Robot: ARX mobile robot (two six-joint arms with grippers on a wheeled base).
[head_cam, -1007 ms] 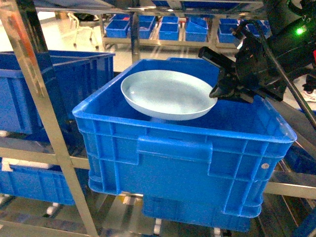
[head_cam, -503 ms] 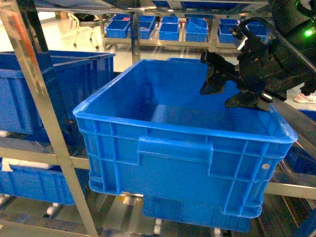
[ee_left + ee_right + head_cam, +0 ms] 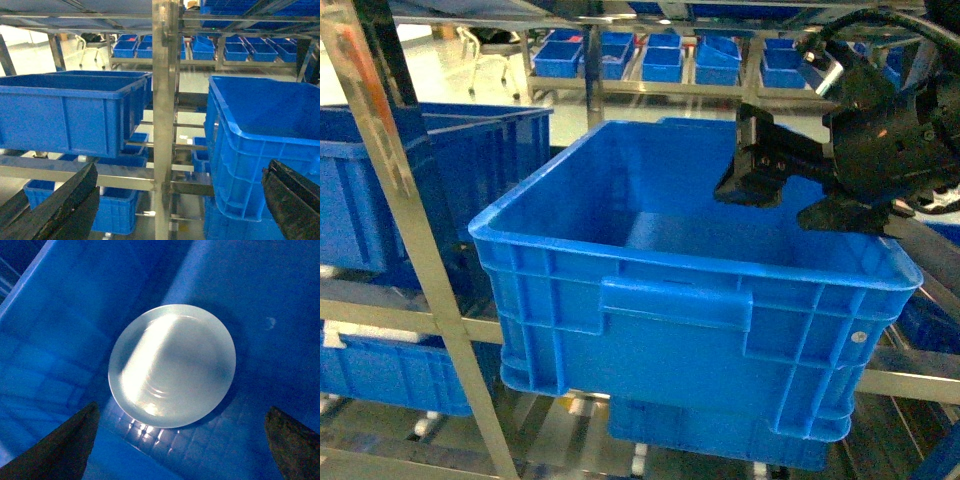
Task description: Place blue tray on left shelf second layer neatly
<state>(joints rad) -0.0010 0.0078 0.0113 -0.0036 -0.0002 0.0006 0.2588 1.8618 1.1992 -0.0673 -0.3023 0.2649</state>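
Right claw [image 3: 180,440] hangs open above the blue tray [image 3: 172,365], lying flat on the crate [image 3: 670,300] floor.

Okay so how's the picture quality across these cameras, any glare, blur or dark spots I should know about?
Right wrist view: a bright streak of glare crosses the blue tray, and the crate around it is dim and soft. Head view: the right gripper is a dark silhouette with little detail. Left wrist view: bright floor washes out behind the shelf post; the near fingers are blurred.
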